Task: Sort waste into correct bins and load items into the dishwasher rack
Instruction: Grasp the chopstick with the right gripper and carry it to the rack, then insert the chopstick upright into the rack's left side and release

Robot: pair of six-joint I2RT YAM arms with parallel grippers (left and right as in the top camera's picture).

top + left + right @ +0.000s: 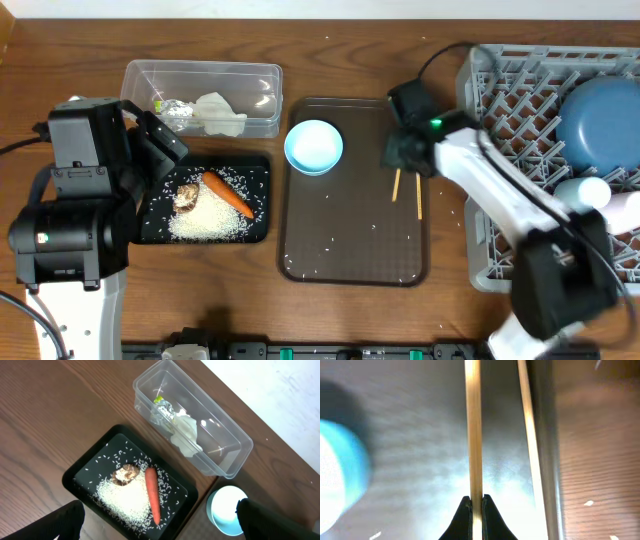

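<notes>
The right jaws were pinched tight on one thin, pale wooden chopstick, lifted just above the brown tray mid-counter, where its twin still lay, while the left jaws gaped empty over the black tray by the dark wood counter's left edge.

The overhead camera looks straight down from high up and takes in the whole table, from the clear tub and black tray on one side to the dishwasher rack on the other. The left wrist camera looks down from mid height, turned askew, on that tub, that tray and the light-blue cup. The right wrist camera sits very near the brown tray, facing along the chopsticks. The cup's blurred edge and part of the brown tray are all it shares with the left wrist view.
</notes>
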